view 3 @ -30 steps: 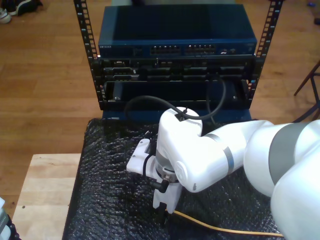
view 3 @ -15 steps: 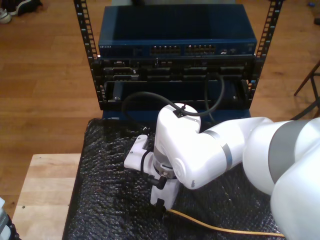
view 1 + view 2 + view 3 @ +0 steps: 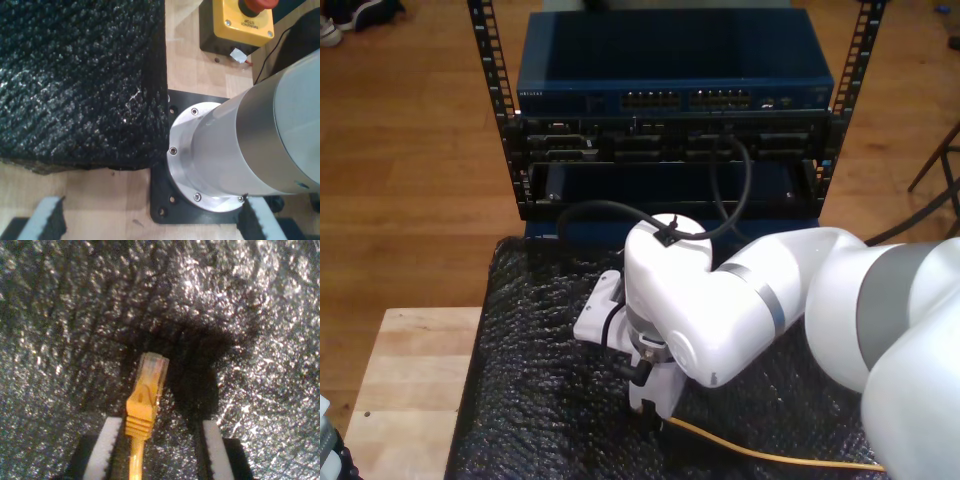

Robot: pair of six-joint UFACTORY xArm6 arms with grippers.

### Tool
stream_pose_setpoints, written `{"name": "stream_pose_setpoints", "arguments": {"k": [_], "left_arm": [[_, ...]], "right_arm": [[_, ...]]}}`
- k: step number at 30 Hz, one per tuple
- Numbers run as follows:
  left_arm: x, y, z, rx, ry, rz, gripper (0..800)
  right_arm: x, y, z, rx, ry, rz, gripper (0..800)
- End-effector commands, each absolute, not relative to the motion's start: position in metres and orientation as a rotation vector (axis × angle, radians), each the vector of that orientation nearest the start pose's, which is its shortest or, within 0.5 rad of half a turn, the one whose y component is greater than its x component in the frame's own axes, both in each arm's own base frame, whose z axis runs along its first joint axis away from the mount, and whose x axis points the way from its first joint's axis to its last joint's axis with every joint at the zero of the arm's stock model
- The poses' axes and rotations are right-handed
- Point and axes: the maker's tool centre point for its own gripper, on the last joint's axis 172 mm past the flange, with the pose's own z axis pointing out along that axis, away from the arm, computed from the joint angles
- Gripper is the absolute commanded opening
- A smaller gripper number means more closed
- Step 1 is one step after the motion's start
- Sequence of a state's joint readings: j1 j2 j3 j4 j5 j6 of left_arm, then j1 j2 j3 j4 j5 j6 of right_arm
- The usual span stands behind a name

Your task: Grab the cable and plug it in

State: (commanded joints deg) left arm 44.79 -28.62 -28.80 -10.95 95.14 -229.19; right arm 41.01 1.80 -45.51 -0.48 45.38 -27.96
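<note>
The yellow-orange cable point(image 3: 141, 415) lies on black bubbly padding point(image 3: 260, 365), its clear plug point(image 3: 152, 367) pointing away from the camera. My second gripper point(image 3: 160, 452) is open and straddles it, with the cable close to one white pad point(image 3: 105, 450) and a wide gap to the other. In the exterior view the same gripper point(image 3: 648, 410) points down at the mat, and the cable point(image 3: 760, 455) trails off to the exterior view's right. My first gripper point(image 3: 150, 227) is open with nothing between its fingers, hanging over a wooden surface beside an arm base.
A rack point(image 3: 510, 150) with a blue network switch point(image 3: 670, 100) and rows of ports stands behind the black mat point(image 3: 540, 380). A thick black cable point(image 3: 740, 190) loops from the arm toward the rack. A wooden table point(image 3: 410, 380) lies at the exterior view's left. A yellow emergency-stop box point(image 3: 242, 22) sits near the metal arm base point(image 3: 235, 150).
The second arm's wrist has shifted and turned slightly above the cable end, and its black hose has swung along. The cable on the mat has barely moved.
</note>
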Motion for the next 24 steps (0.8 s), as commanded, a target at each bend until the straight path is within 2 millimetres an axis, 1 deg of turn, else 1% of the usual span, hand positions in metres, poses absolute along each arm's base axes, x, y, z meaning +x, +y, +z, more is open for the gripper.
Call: {"name": "stream_pose_setpoints", "arguments": {"k": [4, 6, 10, 17, 20, 24], "left_arm": [[0.1356, 0.0611, 0.1682, 1.847, -1.640, 0.210, 800], [0.1356, 0.0611, 0.1682, 1.846, -1.641, 0.210, 800], [0.1354, 0.0609, 0.1677, 1.845, -1.637, 0.209, 800], [0.1348, 0.0603, 0.1667, 1.840, -1.632, 0.208, 800], [0.1348, 0.0603, 0.1667, 1.840, -1.632, 0.208, 800], [0.1348, 0.0603, 0.1667, 1.840, -1.632, 0.208, 800]], "right_arm": [[0.3199, 0.2775, 0.0850, -2.589, -1.795, 0.045, 343], [0.3191, 0.2777, 0.0849, -2.588, -1.798, 0.047, 323], [0.3148, 0.2822, 0.0842, -2.574, -1.820, 0.049, 324], [0.3127, 0.2824, 0.0829, -2.573, -1.820, 0.057, 324], [0.3127, 0.2830, 0.0830, -2.573, -1.822, 0.054, 304], [0.3122, 0.2825, 0.0825, -2.573, -1.822, 0.057, 298]]}}
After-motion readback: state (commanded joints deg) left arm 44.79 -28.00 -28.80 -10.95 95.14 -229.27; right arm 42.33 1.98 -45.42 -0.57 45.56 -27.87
